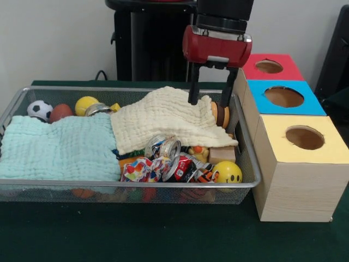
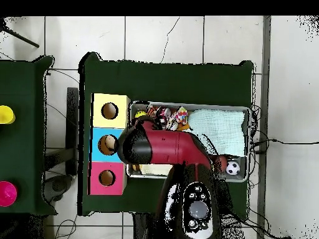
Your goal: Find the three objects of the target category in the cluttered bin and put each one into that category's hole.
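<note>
Claw [image 1: 209,104] hung spread and empty over the cream cloth [image 1: 169,118] at the bin's [image 1: 246,143] end beside the boxes [image 1: 297,164].

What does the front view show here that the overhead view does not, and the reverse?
Only the front view shows the gripper, open, its fingers straddling the cream cloth, with a tan-brown round thing beside one finger. Only the overhead view shows the arm covering that end of the wire basket, and the tiled floor. Both show the mint cloth, the soccer ball and the three boxes with holes, red, blue and yellow.
</note>
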